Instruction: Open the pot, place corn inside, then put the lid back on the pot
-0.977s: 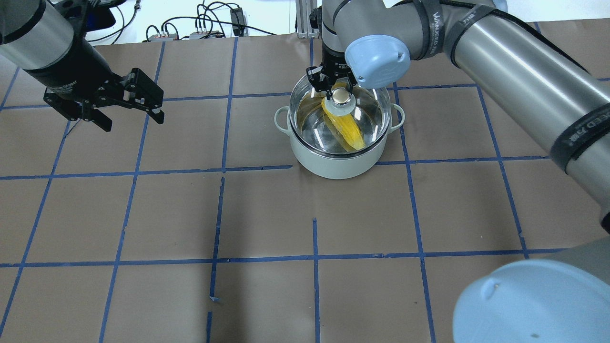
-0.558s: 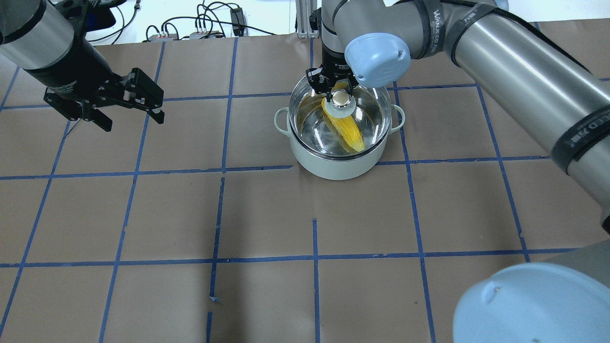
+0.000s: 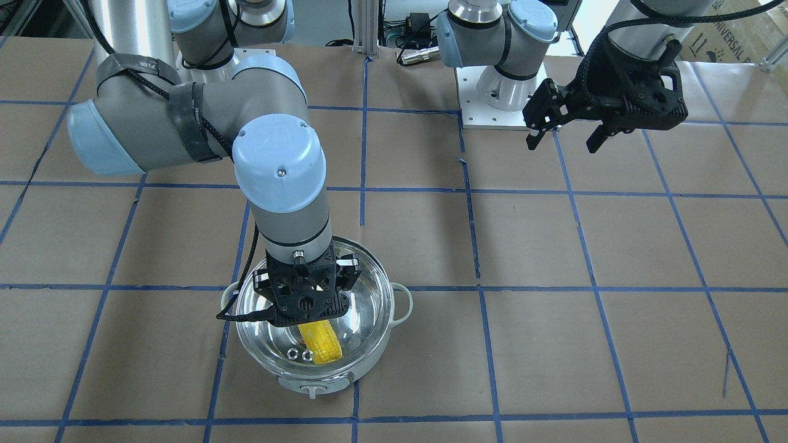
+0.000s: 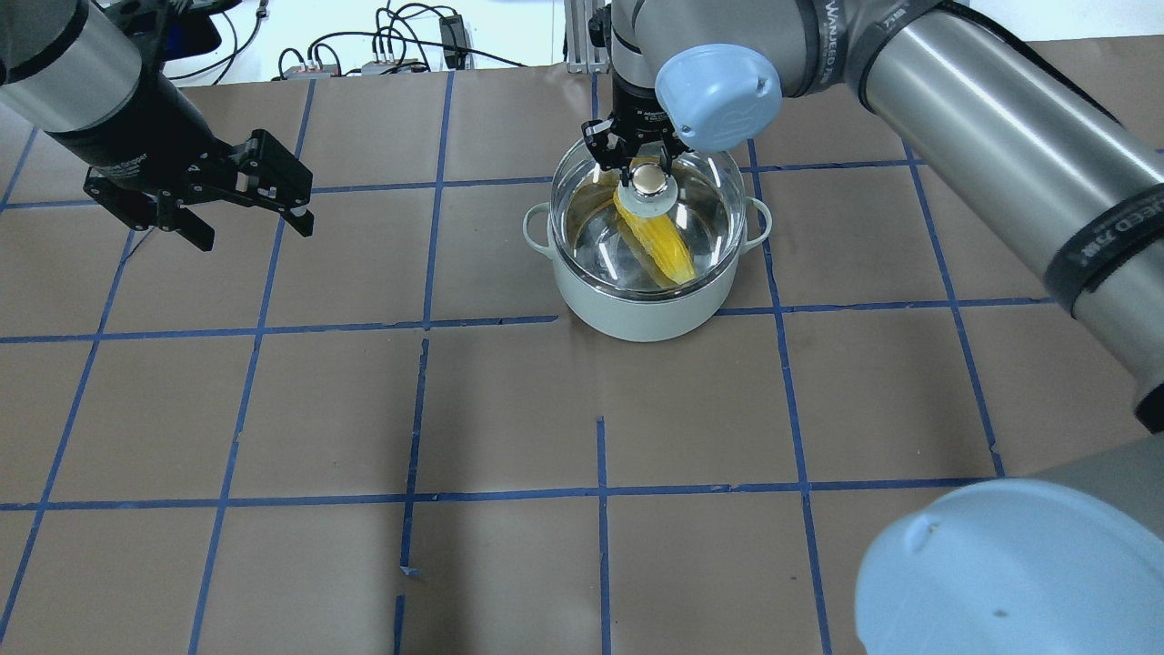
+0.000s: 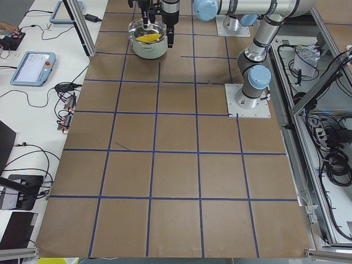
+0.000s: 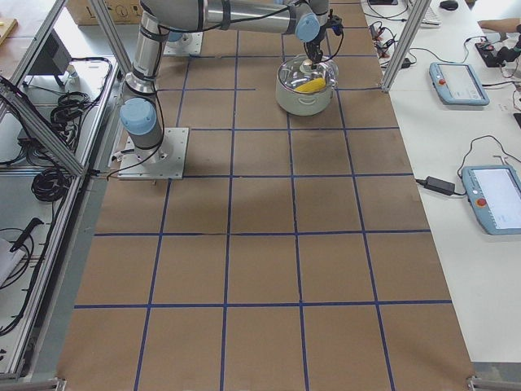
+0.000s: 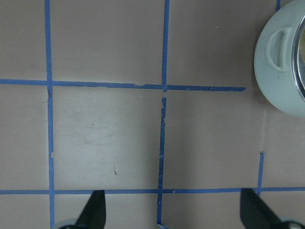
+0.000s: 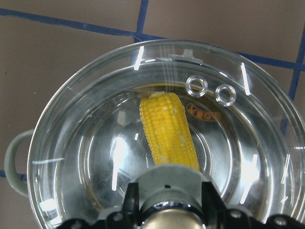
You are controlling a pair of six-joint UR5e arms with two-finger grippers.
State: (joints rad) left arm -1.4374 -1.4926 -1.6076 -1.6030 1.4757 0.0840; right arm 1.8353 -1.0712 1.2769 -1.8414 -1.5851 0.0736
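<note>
The pale-green pot (image 4: 637,314) stands at the table's far middle, with the yellow corn (image 4: 664,246) lying inside it. The clear glass lid (image 4: 591,209) covers the pot's opening. I cannot tell if it rests fully on the rim. My right gripper (image 4: 641,168) comes down from above and is shut on the lid's knob. In the right wrist view its fingers (image 8: 131,205) flank the knob above the corn (image 8: 167,129). My left gripper (image 4: 255,227) hovers open and empty at the far left, well away from the pot. The left wrist view shows the pot's side (image 7: 276,71).
Brown paper with a blue tape grid (image 4: 600,491) covers the table. Cables and small boxes (image 4: 391,55) lie beyond the far edge. My right arm's elbow (image 4: 1000,573) fills the near right corner. The arm bases (image 3: 502,92) stand at the robot's side.
The right gripper and the lid have barely moved over the pot. The left arm has not moved.
</note>
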